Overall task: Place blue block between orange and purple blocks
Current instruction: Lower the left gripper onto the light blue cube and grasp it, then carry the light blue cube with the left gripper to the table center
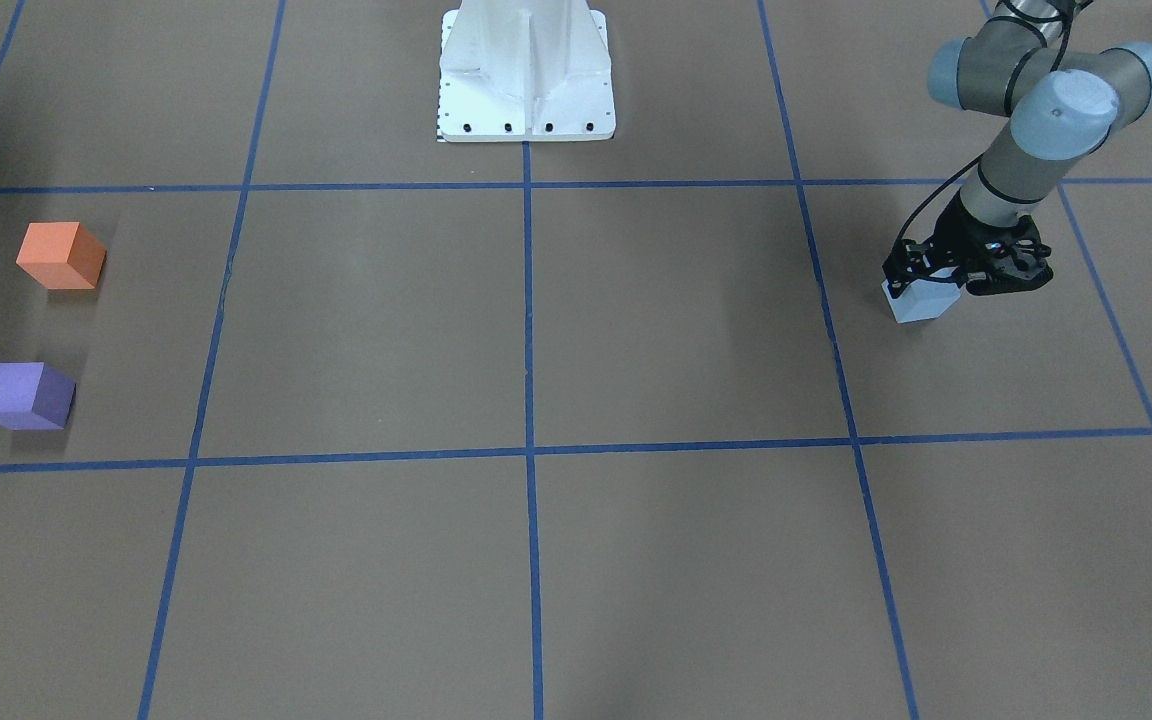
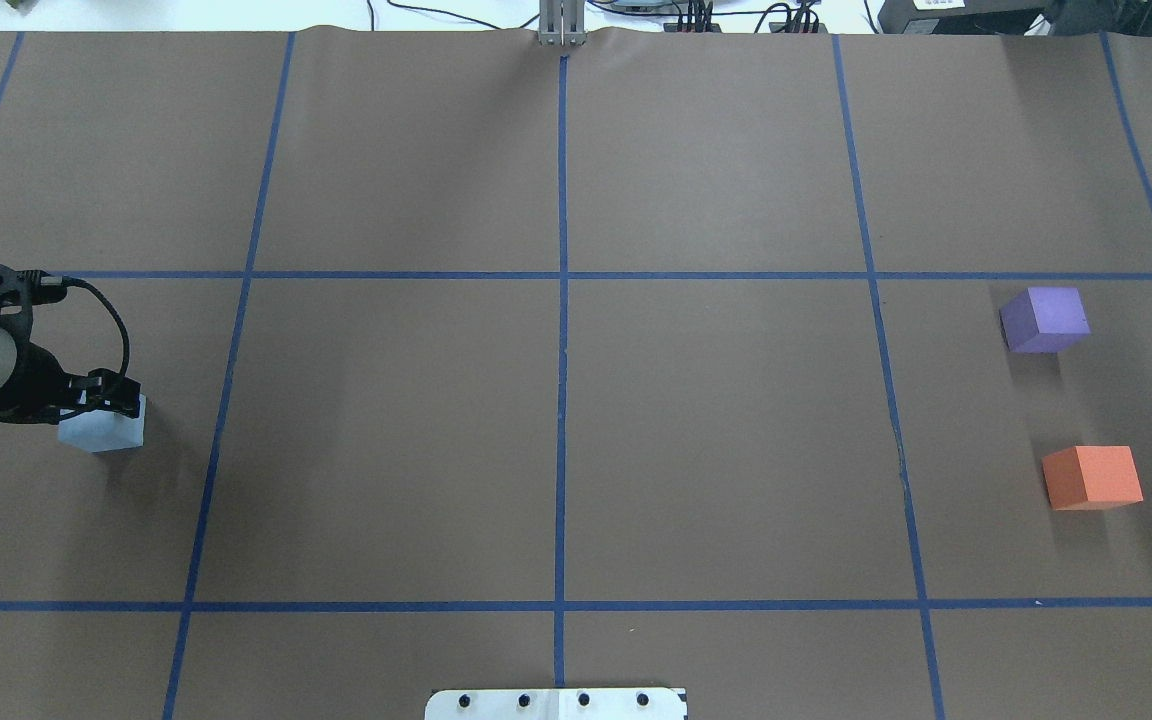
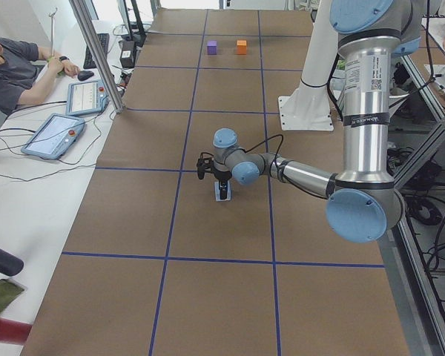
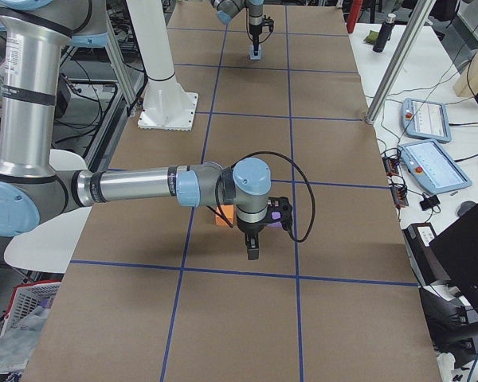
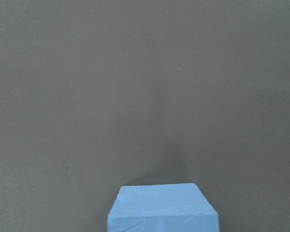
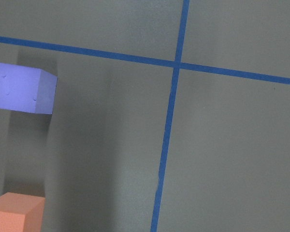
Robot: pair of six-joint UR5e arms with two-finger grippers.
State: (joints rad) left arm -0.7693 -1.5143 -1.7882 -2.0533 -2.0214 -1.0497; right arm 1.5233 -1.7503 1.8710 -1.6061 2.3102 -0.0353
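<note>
The left wrist cam is mostly filled with plain, flat grey-brown table surface (image 5: 135, 72), with the blue block (image 5: 162, 209) poking in at bottom centre, cut off by the lower edge of the picture. Its side face shows as a trapezoid, with a thin strip of the slightly darker top face under it. A soft dark shadow (image 5: 173, 157) lies on the surface right above the block and fades out as a faint streak toward the middle.
</note>
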